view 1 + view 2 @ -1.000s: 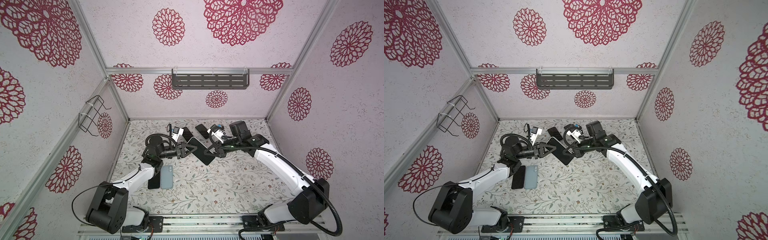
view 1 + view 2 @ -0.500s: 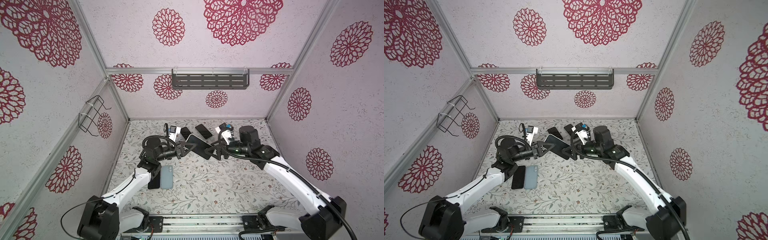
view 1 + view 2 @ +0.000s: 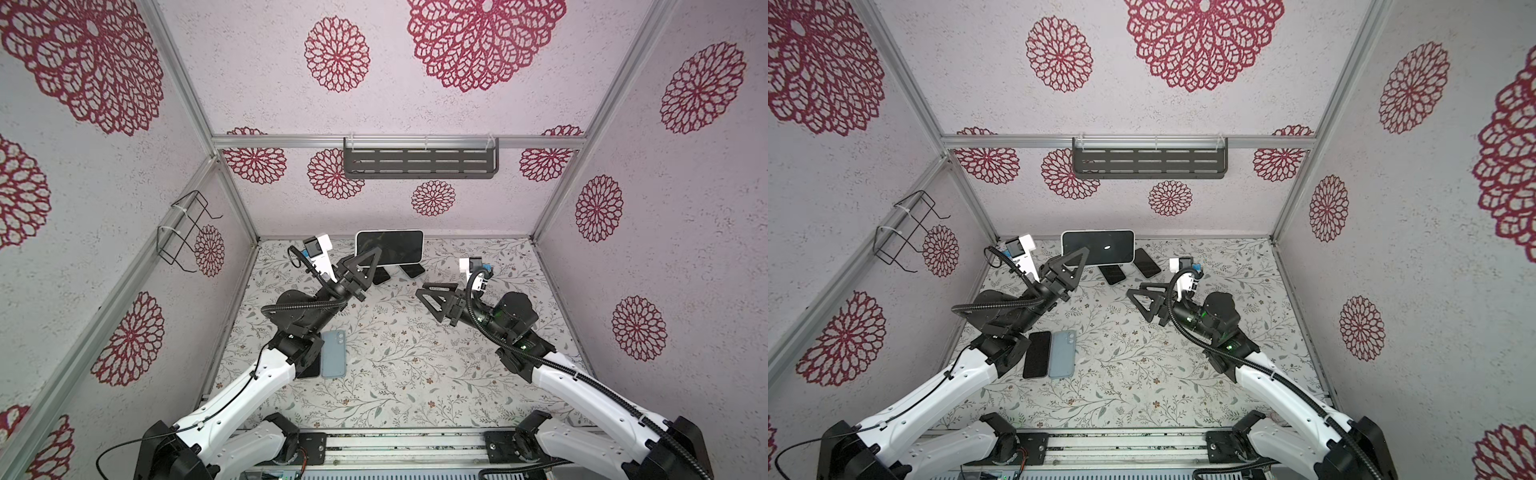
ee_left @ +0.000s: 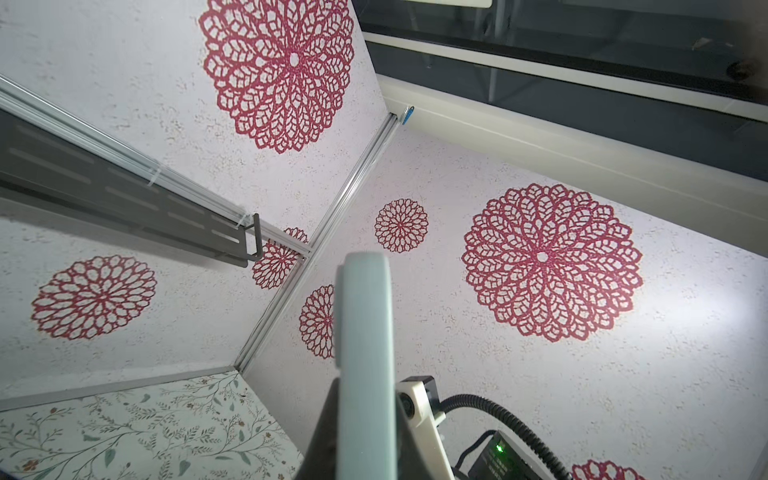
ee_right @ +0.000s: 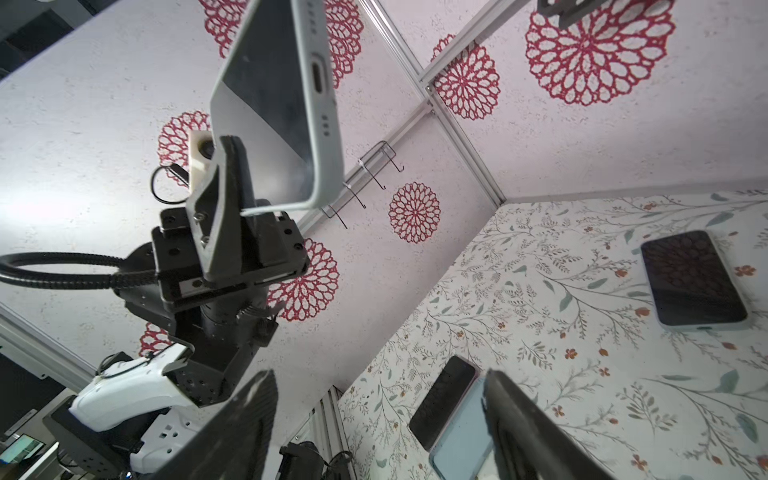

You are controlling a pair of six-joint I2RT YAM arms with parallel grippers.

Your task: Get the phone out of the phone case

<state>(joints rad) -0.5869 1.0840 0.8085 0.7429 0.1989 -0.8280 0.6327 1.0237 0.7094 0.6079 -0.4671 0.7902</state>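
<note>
Cased phone [image 3: 390,247] in left gripper [image 3: 372,254]

1. Phone [image 3: 395,245] screen: glossy black glass, throwing back reflections.
2. Phone case [image 5: 326,149] wrapped round it: pale, matt and smooth, and it looks like soft plastic.
3. Left gripper [image 3: 374,254] on its edge: matt black plastic.
4. Tabletop [image 3: 415,374] below the phone: flat, matt floral print.
5. Back wall [image 3: 478,208] behind the phone: rough and grainy.
6. Shelf [image 3: 419,171] above the phone: dark matt metal; frame rail [image 3: 291,142] is silvery metal.
7. Blue case [image 3: 333,353] lying nearer than the phone: smooth satin.
</note>
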